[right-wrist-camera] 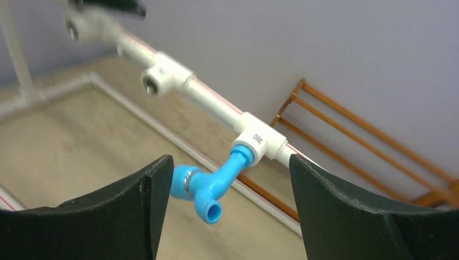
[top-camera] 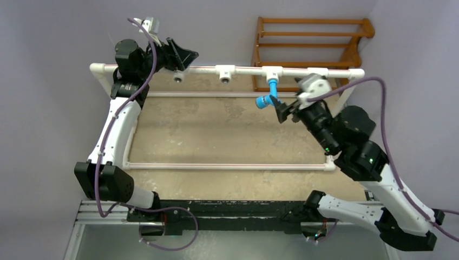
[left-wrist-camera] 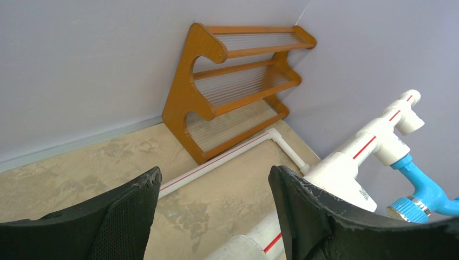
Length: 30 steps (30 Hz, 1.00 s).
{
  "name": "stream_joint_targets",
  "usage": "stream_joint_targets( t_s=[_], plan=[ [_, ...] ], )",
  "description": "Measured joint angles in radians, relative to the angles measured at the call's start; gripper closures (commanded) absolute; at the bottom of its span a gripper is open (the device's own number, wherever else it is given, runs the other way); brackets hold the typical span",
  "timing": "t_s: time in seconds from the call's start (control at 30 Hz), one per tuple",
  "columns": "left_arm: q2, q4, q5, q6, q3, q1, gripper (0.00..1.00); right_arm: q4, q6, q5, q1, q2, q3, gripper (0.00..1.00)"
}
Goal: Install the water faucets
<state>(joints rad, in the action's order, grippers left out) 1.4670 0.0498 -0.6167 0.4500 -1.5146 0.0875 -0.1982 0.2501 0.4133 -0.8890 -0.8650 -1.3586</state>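
Observation:
One bright blue water faucet (top-camera: pixel 267 96) hangs from the third white tee (top-camera: pixel 272 72) of the raised pipe rail, knob toward the left and spout downward. In the right wrist view the faucet (right-wrist-camera: pixel 208 185) sits in its tee (right-wrist-camera: pixel 260 140) just beyond my fingertips, its knob close to the left finger (right-wrist-camera: pixel 135 211) with a sliver of gap. My right gripper (right-wrist-camera: pixel 228 162) (top-camera: pixel 285 110) is open, holding nothing. My left gripper (top-camera: pixel 185 57) (left-wrist-camera: pixel 215 173) is open and empty over the rail's left part; the faucet (left-wrist-camera: pixel 427 189) shows at its far right.
Two empty tees (top-camera: pixel 178 76) (top-camera: pixel 225 76) with threaded sockets sit left of the faucet. The white pipe frame (top-camera: pixel 227 167) borders a beige floor patch. A wooden rack (top-camera: pixel 314 46) (left-wrist-camera: pixel 238 86) leans on the back wall behind the rail.

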Motion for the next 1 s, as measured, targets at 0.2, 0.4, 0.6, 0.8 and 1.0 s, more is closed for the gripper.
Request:
stream_joint_targets(
  t_s=[0.2, 0.4, 0.6, 0.8, 1.0],
  plan=[
    [0.0, 0.0, 0.0, 0.0, 0.0, 0.0, 0.28, -0.24, 0.451, -0.093, -0.001, -0.09, -0.027, 0.18],
    [0.0, 0.0, -0.001, 0.0, 0.0, -0.001, 0.28, -0.335, 0.703, -0.086, -0.014, -0.106, -0.027, 0.18],
    [0.0, 0.0, -0.005, 0.001, 0.0, -0.003, 0.28, -0.357, 0.84, 0.021, -0.129, -0.129, -0.014, 0.21],
    [0.005, -0.001, -0.009, 0.001, 0.0, -0.003, 0.28, -0.299, 0.934, 0.145, -0.176, -0.18, 0.052, 0.24],
    [0.009, -0.005, -0.018, 0.003, 0.0, -0.005, 0.28, -0.254, 0.984, 0.214, -0.176, -0.248, 0.07, 0.25]
  ],
)
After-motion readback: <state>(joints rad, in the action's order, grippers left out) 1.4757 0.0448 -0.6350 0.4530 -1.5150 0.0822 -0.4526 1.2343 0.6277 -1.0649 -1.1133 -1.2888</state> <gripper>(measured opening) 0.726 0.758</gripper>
